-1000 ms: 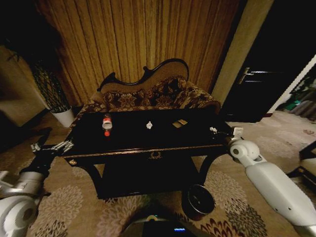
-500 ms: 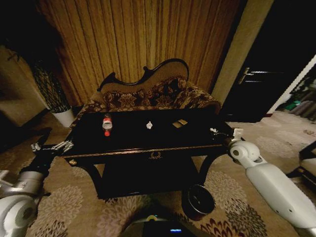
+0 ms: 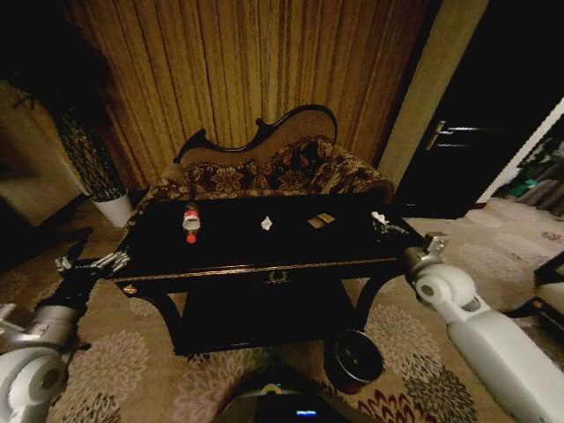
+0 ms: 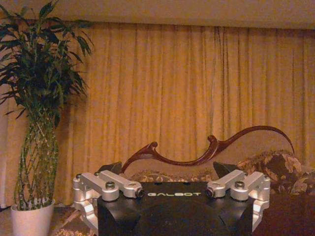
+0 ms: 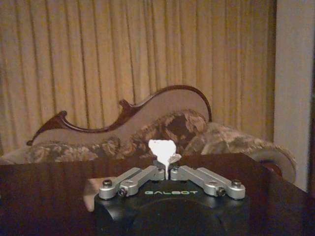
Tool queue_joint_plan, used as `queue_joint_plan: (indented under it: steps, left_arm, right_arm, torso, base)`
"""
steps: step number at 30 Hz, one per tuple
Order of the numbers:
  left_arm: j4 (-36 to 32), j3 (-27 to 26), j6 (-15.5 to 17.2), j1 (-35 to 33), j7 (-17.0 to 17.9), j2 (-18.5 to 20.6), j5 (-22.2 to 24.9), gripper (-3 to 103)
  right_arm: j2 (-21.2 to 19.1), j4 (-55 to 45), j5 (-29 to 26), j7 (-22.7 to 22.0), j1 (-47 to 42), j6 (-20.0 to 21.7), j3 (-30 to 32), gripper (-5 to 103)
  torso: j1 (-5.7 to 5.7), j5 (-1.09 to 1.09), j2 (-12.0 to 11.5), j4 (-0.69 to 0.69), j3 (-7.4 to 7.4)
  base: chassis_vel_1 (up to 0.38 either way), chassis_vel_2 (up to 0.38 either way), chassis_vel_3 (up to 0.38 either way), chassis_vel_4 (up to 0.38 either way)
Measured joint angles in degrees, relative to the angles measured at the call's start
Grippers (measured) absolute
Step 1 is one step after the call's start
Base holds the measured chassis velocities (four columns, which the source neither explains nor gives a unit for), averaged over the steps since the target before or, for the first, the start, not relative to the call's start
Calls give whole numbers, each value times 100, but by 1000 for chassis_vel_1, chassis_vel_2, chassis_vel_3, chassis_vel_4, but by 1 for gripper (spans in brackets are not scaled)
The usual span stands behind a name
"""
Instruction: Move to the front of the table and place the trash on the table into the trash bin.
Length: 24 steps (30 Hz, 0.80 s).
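Right gripper (image 3: 381, 220) sits over the right end of the black tabletop (image 3: 238, 251), jaws closed on 1 crumpled white paper bit (image 5: 162, 148). Left gripper (image 3: 99, 261) hangs off the tabletop's left end, jaws spread wide with nothing between them. On the tabletop: 1 red-capped bottle (image 3: 190, 221) at left, 1 white paper scrap (image 3: 266, 224) in the middle, flat tan scraps (image 3: 321, 219) to its right. The bin (image 3: 353, 358) stands on the carpet below the front right corner.

A red-capped bottle (image 3: 190, 221), a white paper bit (image 3: 266, 224) and tan scraps (image 3: 321, 219) are spread on the black table (image 3: 264, 264); the bin (image 3: 353, 359) stands below.
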State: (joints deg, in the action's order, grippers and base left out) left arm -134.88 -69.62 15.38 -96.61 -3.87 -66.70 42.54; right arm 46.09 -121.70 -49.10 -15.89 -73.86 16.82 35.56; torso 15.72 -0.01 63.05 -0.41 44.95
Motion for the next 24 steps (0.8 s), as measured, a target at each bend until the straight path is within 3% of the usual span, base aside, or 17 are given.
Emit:
queue_joint_plan:
  steps: [6, 24]
  left_arm:
    - [5, 12, 10, 85, 1, 3, 53, 100]
    - [-54, 64, 9, 64, -20, -60, -25, 100]
  right_arm:
    - [290, -626, 579, 137, -743, 27, 405, 1]
    - [528, -1093, 522, 135, -1118, 216, 498, 1]
  torso:
    - [0, 1, 0, -2, 0]
    - [0, 1, -1, -1, 0]
  base:
    - [0, 0, 0, 0]
    - [32, -32, -34, 35]
